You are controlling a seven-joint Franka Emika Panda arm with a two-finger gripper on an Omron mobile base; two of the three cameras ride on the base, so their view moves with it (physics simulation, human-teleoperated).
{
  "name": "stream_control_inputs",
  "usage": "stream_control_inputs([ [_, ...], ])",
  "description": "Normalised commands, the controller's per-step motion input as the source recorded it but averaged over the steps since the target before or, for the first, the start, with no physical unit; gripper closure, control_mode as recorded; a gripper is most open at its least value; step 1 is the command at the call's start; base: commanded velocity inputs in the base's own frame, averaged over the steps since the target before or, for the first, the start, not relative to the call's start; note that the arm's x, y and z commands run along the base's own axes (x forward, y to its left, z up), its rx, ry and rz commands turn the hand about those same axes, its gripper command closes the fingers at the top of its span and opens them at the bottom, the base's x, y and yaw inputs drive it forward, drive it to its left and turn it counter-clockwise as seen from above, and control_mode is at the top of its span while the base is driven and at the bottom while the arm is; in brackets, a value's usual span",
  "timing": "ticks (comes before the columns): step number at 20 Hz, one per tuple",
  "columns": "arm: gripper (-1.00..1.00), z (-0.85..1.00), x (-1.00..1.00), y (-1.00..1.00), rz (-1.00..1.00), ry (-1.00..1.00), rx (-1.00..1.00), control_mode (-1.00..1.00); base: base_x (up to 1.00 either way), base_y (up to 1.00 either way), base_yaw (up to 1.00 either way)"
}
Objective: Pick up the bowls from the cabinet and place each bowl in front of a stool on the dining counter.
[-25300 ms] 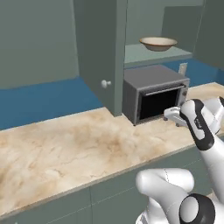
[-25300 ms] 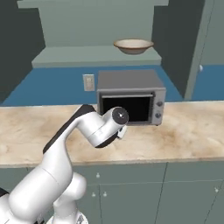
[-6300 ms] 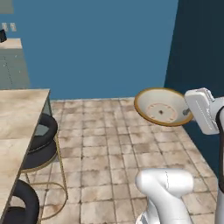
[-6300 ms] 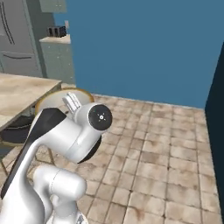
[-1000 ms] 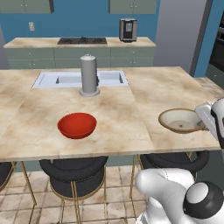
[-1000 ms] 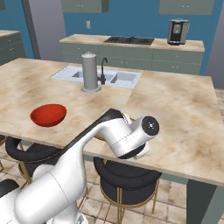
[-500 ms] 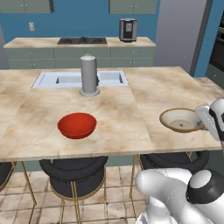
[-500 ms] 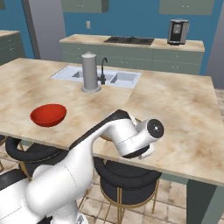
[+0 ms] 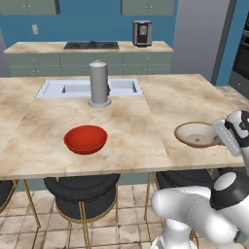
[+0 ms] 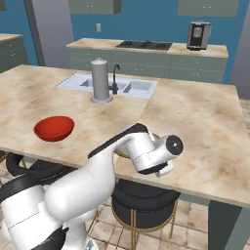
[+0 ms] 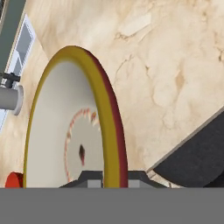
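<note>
Gripper [image 11: 111, 178]: closed on the cream bowl's [image 9: 197, 134] rim.
Bowl: held above counter [image 9: 146, 121] edge, stool [image 9: 187, 179] at 6 o'clock.

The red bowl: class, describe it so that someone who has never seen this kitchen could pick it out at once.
Start at the big marble dining counter with the inset sink and black tap. Come from the tap toward the near edge, above a black stool: the red bowl sits there. It is plain glossy red and stands free, unlike the cream bowl by the gripper.
</note>
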Motion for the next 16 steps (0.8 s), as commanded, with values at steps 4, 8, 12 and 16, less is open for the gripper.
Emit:
stream_control_inputs([
  [4, 1.00, -0.30, 0.35, -0.02, 0.00, -0.01, 0.00, -1.00, 0.00, 0.00, 0.00],
  [8, 1.00, -0.28, 0.34, -0.14, 0.00, -0.05, 0.00, -1.00, 0.00, 0.00, 0.00],
  [12, 1.00, -0.24, 0.29, -0.17, 0.00, -0.05, 0.00, -1.00, 0.00, 0.00, 0.00],
  [16, 1.00, -0.21, 0.25, -0.15, 0.00, -0.02, 0.00, -1.00, 0.00, 0.00, 0.00],
])
